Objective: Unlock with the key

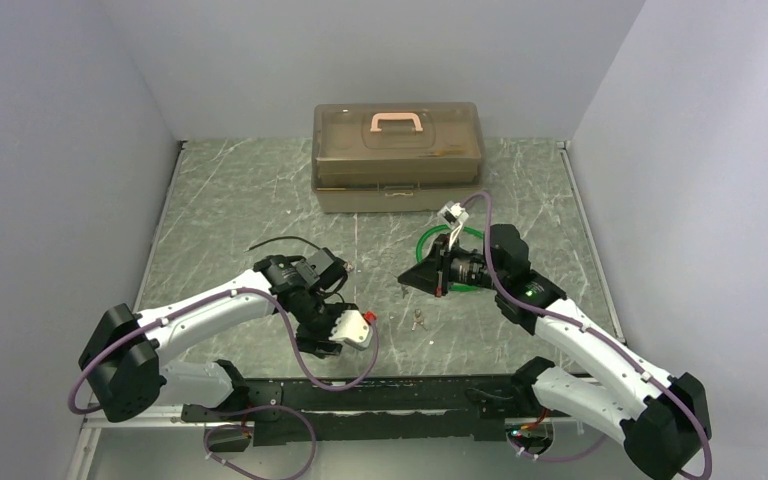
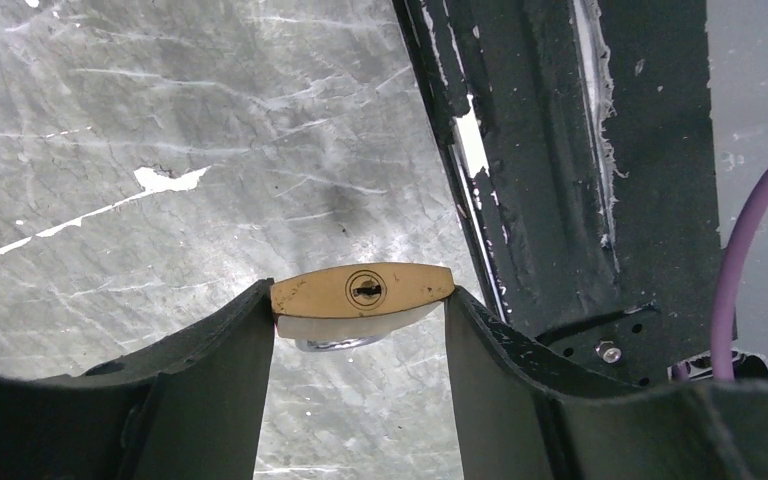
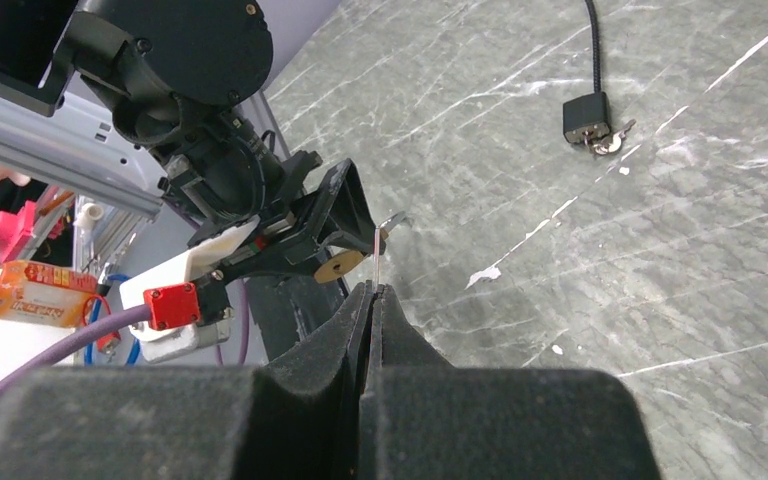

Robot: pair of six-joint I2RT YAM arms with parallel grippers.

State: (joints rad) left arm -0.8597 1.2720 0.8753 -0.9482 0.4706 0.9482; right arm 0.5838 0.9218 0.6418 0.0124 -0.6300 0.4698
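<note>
A brass padlock sits clamped between the fingers of my left gripper, its keyhole facing the wrist camera and its shackle pointing away at the table. In the top view the left gripper hangs low near the front rail. My right gripper is shut on a thin silver key, whose blade sticks out past the fingertips. In the right wrist view the key tip stands just right of the brass padlock, a small gap apart. The right gripper points left toward the left gripper.
A brown toolbox with a pink handle stands at the back. A black padlock with a cable and keys lies on the table. Loose keys lie between the arms. A green cable lies under the right arm. A black rail runs along the near edge.
</note>
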